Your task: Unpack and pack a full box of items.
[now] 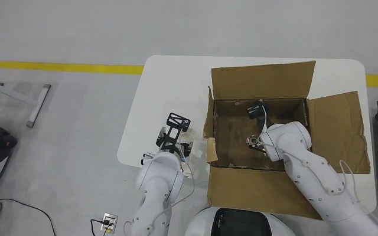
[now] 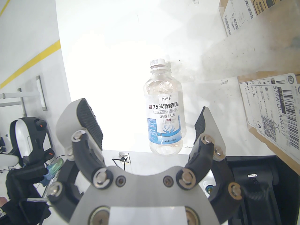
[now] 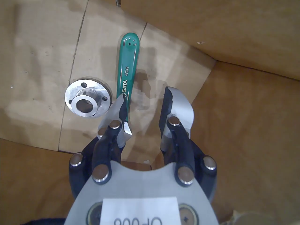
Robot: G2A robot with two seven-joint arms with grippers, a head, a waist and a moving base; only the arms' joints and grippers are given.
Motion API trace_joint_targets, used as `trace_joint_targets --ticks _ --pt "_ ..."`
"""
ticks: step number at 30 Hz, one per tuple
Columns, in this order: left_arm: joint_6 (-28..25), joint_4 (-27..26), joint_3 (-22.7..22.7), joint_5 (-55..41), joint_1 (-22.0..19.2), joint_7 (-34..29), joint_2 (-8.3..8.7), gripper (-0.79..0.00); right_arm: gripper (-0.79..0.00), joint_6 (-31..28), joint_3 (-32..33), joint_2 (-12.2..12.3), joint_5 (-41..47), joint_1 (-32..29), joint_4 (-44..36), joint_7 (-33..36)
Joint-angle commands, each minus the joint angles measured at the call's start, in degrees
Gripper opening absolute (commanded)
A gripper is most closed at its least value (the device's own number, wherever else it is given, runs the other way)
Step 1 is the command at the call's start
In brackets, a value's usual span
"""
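A clear bottle (image 2: 164, 108) with a white cap and a blue-and-white label rests at the near edge of the white table (image 2: 117, 36), cap pointing away from my left gripper (image 2: 144, 108). That gripper is open, one finger on each side of the bottle's lower half, not touching it. My right gripper (image 3: 144, 95) is open inside the cardboard box (image 1: 263, 79), low over the box floor. A green-handled wrench (image 3: 127, 66) lies there, its near end under one fingertip (image 3: 121, 108). A round metal flange (image 3: 88, 100) lies beside the wrench. In the top view the left gripper (image 1: 177, 125) hovers left of the box.
The box's flaps (image 1: 336, 127) are folded outward and its labelled side wall (image 2: 269, 104) stands close beside the bottle. Bare table (image 1: 171, 82) stretches left of and beyond the box. A yellow line (image 1: 71, 66) crosses the floor behind the table.
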Motion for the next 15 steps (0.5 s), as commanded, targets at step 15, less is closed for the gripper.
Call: trace_joint_targets --ticks 15 --pt "0.0 0.0 0.0 0.0 0.0 0.0 0.0 0.0 -0.443 4.47 0.74 -1.36 1.62 -0.22 1.1 0.0"
